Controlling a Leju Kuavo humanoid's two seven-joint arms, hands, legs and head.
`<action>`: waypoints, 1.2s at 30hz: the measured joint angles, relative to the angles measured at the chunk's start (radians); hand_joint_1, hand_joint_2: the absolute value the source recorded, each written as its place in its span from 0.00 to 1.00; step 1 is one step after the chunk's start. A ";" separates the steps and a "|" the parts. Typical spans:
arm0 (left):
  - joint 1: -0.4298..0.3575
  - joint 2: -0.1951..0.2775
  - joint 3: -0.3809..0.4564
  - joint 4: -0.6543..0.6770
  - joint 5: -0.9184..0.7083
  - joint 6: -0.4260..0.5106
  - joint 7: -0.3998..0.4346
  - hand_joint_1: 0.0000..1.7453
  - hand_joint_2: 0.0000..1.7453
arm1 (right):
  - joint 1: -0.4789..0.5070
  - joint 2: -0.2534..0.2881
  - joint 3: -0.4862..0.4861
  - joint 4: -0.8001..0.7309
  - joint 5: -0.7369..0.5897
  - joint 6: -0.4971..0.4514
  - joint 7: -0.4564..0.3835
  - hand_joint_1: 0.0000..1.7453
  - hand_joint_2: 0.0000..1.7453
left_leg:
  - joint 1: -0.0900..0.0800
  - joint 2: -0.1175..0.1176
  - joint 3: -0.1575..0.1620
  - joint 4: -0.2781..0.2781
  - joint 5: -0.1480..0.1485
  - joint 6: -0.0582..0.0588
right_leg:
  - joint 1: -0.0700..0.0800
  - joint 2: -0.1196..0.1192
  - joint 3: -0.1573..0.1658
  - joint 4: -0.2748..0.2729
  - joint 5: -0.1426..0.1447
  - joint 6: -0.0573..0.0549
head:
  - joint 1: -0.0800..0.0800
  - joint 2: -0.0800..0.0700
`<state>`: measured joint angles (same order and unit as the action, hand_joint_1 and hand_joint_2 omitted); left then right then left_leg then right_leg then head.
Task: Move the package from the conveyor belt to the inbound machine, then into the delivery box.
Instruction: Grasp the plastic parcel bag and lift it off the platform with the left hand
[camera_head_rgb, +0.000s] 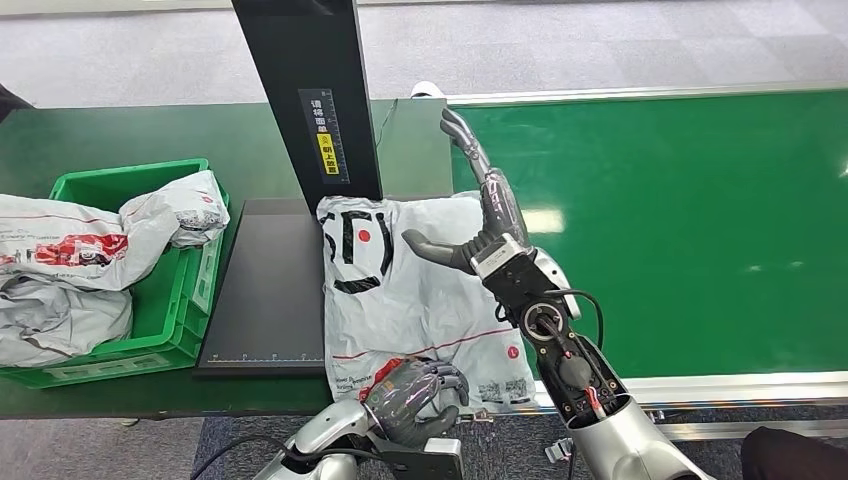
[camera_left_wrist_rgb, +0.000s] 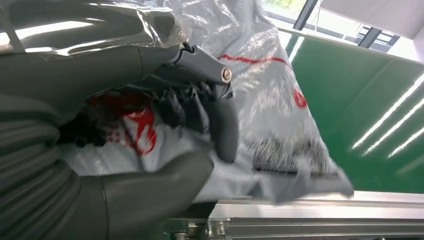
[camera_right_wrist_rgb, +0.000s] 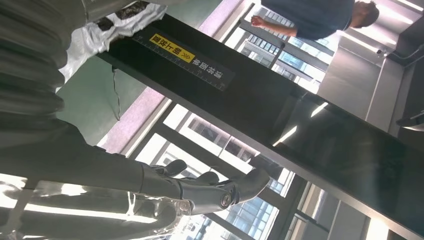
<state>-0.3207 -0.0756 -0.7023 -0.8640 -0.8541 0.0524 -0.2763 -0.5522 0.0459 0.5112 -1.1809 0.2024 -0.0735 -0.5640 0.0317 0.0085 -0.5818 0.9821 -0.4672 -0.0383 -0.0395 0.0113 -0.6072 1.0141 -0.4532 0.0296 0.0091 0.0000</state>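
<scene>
- Nearest the robot, the left hand (camera_head_rgb: 418, 397) pinches the near red-printed edge of the package (camera_head_rgb: 415, 285); in the left wrist view its fingers (camera_left_wrist_rgb: 222, 127) curl over the grey film, with the thumb on the near side.
- The package, a flat grey mailer, lies lengthwise away from the robot. It is part on the inbound machine's black plate (camera_head_rgb: 265, 290) and part on the green conveyor belt (camera_head_rgb: 690, 230), at the foot of the machine's dark post (camera_head_rgb: 310, 95).
- Beyond it, the right hand (camera_head_rgb: 480, 225) is held open over the package's belt-side edge, fingers apart and holding nothing.
- Farthest left on the table, the green delivery box (camera_head_rgb: 180, 315) holds other mailers; the left hand looks the nearer for the carry that way.
</scene>
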 joint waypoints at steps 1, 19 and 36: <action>0.000 0.000 0.000 0.000 0.000 0.001 0.000 0.95 1.00 | 0.000 -0.001 0.000 0.000 0.001 0.000 0.001 0.00 1.00 | 0.000 0.000 0.000 0.000 0.000 0.000 | 0.000 0.000 0.000 0.000 0.000 0.000 | 0.000 0.000; 0.063 -0.014 0.169 -0.148 0.315 0.240 -0.176 0.00 1.00 | 0.021 -0.015 0.001 -0.030 0.012 -0.003 0.015 0.00 1.00 | 0.000 -0.001 0.000 0.000 0.000 0.000 | 0.000 0.000 0.000 0.000 0.000 0.000 | 0.000 0.000; 0.082 -0.022 0.231 -0.233 0.454 0.297 -0.232 0.00 1.00 | 0.017 -0.014 0.004 -0.028 0.009 -0.006 0.014 0.00 1.00 | 0.000 -0.001 0.000 0.000 0.000 0.000 | 0.000 0.000 0.000 0.000 0.000 0.000 | 0.000 0.000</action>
<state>-0.2386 -0.0978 -0.4717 -1.0970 -0.4004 0.3494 -0.5084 -0.5355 0.0322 0.5155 -1.2091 0.2116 -0.0791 -0.5504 0.0318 0.0078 -0.5822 0.9821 -0.4671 -0.0383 -0.0395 0.0110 -0.6072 1.0141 -0.4532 0.0296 0.0091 0.0000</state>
